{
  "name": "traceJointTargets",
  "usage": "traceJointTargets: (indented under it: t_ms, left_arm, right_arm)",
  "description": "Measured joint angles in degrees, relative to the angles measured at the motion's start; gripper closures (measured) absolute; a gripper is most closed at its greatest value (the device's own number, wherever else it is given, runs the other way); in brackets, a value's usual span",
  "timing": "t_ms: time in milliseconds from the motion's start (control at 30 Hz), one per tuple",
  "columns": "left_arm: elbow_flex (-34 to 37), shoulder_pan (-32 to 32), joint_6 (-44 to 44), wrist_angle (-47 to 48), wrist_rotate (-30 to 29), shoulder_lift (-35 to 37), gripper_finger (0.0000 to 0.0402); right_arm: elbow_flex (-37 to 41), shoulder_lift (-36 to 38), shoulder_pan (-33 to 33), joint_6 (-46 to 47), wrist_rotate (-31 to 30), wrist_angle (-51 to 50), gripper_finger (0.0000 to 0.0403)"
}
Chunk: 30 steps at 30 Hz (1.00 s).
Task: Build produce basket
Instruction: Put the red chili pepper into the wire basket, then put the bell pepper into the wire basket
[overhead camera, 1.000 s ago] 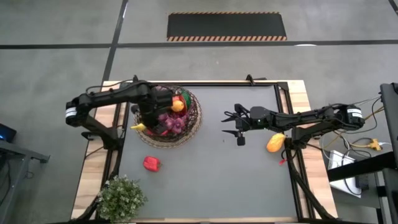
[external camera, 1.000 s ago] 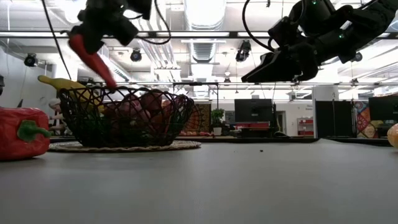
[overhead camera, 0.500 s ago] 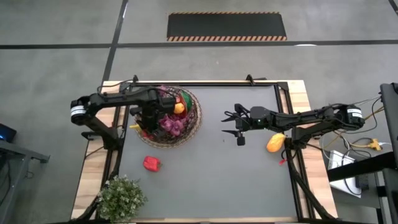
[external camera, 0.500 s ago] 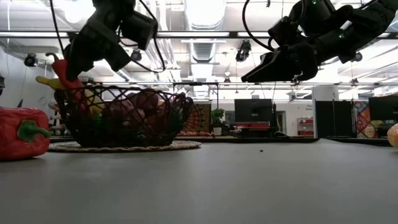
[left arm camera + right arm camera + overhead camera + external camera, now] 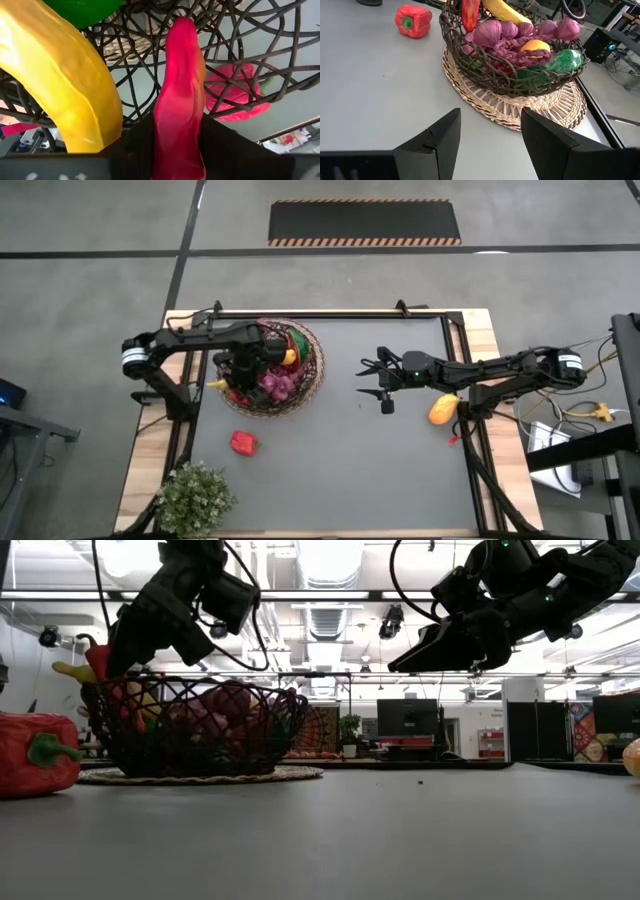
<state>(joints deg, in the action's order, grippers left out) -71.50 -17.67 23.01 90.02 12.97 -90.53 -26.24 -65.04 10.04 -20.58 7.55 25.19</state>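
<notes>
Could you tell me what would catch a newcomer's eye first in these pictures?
Most striking is the wicker basket at the table's left, heaped with purple onions, a banana and a green pepper. The left gripper lowers a red chili into it, jaws shut on the chili. A red pepper lies alone in front of the basket, while the right gripper hovers open at mid-table.

occluded | orange fruit point(image 5: 443, 410) under right arm | banana point(image 5: 60, 80) cropped
</notes>
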Motion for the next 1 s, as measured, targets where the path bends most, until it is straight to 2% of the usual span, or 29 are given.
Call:
traceJointTargets:
  t_ms: [167, 433, 600, 933, 1000]
  left_arm:
    - [0.00, 0.00, -0.27, 0.00, 0.00, 0.23, 0.0283]
    - [0.00, 0.00, -1.23, 0.02, -1.32, 0.14, 0.0220]
    - [-0.93, 0.00, -1.53, 0.02, -1.51, 0.21, 0.0195]
    - [-6.30, 1.54, -0.72, 0.02, -1.33, 1.08, 0.0189]
    - [-8.09, 2.47, 1.89, 0.00, -1.33, 1.21, 0.0189]
  right_arm:
    - [0.00, 0.00, -0.02, 0.00, -0.02, 0.00, 0.0211]
    - [0.00, 0.00, 0.00, 0.00, -0.01, 0.00, 0.0211]
    - [0.00, 0.00, -0.01, 0.00, -0.02, 0.00, 0.0211]
    - [0.00, 0.00, -0.01, 0.00, -0.01, 0.00, 0.0211]
    - [0.00, 0.00, 0.00, 0.00, 0.00, 0.00, 0.0211]
